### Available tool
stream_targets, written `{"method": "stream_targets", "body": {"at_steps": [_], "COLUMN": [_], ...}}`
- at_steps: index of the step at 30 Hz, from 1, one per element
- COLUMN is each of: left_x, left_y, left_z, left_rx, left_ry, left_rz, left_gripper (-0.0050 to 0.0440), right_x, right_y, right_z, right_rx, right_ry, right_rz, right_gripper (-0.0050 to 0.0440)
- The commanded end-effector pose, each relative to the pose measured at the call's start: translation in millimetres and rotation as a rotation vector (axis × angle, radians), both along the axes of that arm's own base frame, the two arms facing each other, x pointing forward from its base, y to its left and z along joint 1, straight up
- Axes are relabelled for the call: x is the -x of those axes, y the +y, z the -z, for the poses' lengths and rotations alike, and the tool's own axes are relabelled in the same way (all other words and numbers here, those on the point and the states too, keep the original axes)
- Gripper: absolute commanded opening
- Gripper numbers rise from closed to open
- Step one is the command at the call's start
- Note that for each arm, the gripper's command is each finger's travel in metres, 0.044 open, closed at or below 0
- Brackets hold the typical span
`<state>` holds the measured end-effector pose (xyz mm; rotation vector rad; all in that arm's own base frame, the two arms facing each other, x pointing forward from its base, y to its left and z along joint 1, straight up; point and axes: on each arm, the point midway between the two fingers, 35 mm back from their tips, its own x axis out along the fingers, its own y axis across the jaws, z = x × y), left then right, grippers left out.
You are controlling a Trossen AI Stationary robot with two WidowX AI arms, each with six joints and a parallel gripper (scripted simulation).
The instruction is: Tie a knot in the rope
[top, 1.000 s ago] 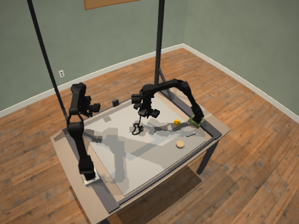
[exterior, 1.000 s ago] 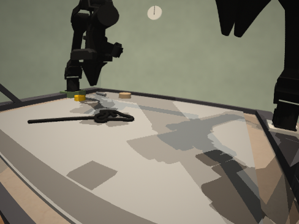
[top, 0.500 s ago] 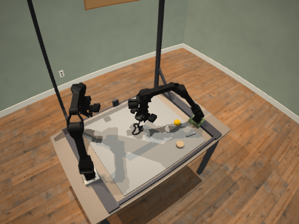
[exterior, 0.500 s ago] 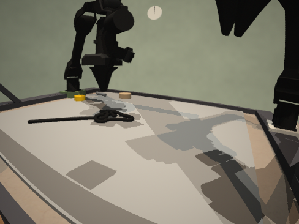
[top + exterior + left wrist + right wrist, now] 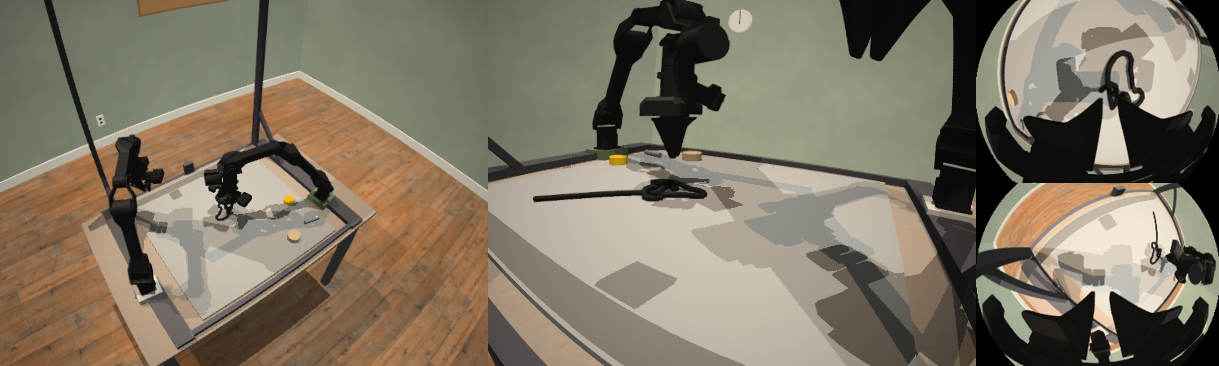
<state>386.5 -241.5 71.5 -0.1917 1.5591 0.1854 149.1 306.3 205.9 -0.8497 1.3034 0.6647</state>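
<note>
"While the left gripper [image 5: 224,204] [image 5: 674,154] [image 5: 1110,101] [image 5: 1166,257] points downward, where is the rope [image 5: 217,217] [image 5: 588,195] [image 5: 1107,73] [image 5: 1156,229]?"

"Near its fingertips and lower than them, resting on the pale work surface [image 5: 265,255] [image 5: 613,235] [image 5: 1172,61] [image 5: 1098,236]. The exterior view shows a crossed, tangled section with a rounded loop at one end and a long, nearly straight tail at the other."

"State of the left tool?"

"Fingers slightly spread, nothing between them, tips clear of the rope. From here, I see the yellow disc [image 5: 289,200] [image 5: 618,160] and the tan disc [image 5: 293,235] [image 5: 692,156] [image 5: 1013,98] on the arm-base side of that tool."

"And the right gripper [image 5: 145,187] [image 5: 866,56] [image 5: 1101,294]?"

"Raised above the surface, well apart from the rope. Its fingers also stand a little open, gripping nothing."

"Knot condition?"

"Strands cross close together beside the open loop. I cannot tell whether they form a true knot."

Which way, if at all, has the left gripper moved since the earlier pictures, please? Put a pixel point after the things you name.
Yes: in the exterior view, the left gripper [image 5: 223,206] [image 5: 674,156] [image 5: 1110,101] [image 5: 1166,257] has moved right, away from the yellow disc [image 5: 289,200] [image 5: 618,160], and lower.
</note>
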Motion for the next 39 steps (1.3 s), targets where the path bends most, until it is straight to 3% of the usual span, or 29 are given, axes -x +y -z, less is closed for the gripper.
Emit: {"method": "stream_targets", "body": {"at_steps": [1, 39], "left_x": [-14.9, -18.1], "left_y": [1.5, 1.7], "left_z": [-3.5, 19.7], "left_rx": [0.012, 0.012], "left_ry": [-0.022, -0.022], "left_rz": [-0.001, -0.001], "left_gripper": [0.0085, 0.0085], "right_x": [0.5, 0.5], "right_y": [-1.2, -1.2], "right_z": [-7.9, -7.9], "right_rx": [-0.023, -0.023], "right_ry": [-0.01, -0.01], "right_rz": [0.003, 0.003], "right_gripper": [0.0085, 0.0085]}}
